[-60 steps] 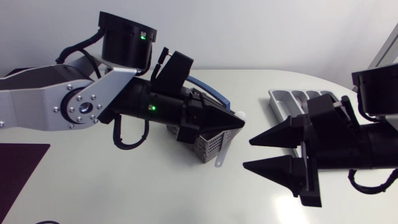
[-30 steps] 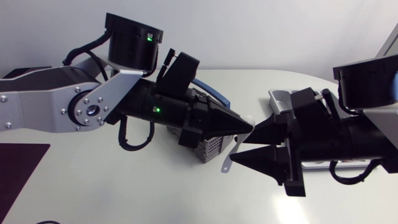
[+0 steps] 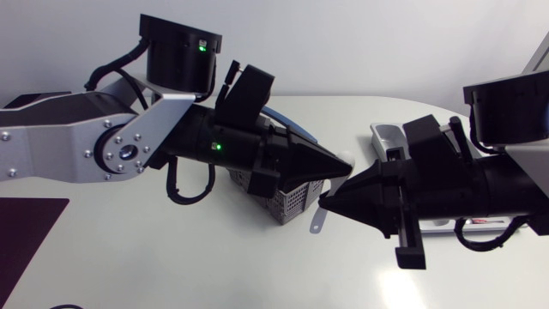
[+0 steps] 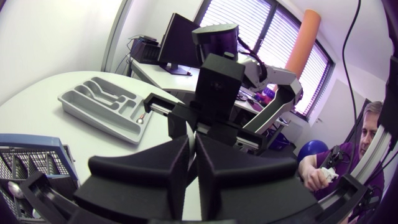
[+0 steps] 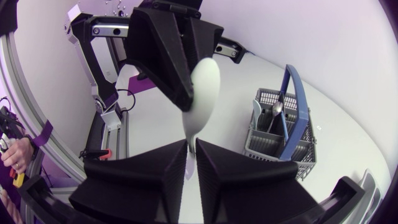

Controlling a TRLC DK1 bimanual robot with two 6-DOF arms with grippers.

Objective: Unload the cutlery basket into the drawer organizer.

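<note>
A white plastic spoon (image 5: pixel 204 92) hangs above the table between my two arms. My left gripper (image 3: pixel 346 170) is shut on its bowl end, and my right gripper (image 3: pixel 324 202) is shut on the handle just below. The handle's tip (image 3: pixel 316 226) pokes out under the right fingers. In the right wrist view the spoon runs down between my right gripper's (image 5: pixel 191 149) fingers. The grey mesh cutlery basket (image 3: pixel 292 199) with a blue handle stands under the left gripper and holds more cutlery (image 5: pixel 276 113). The grey drawer organizer (image 3: pixel 385 137) lies behind my right arm, mostly hidden by it.
A dark purple mat (image 3: pixel 26 236) lies at the table's front left corner. The left wrist view shows the organizer (image 4: pixel 106 102) lying flat beyond the basket (image 4: pixel 25 163), with a small item in one compartment.
My right gripper moved left to the spoon and shut its wide-open fingers on the handle. The left arm shifted slightly right and kept hold of the spoon.
</note>
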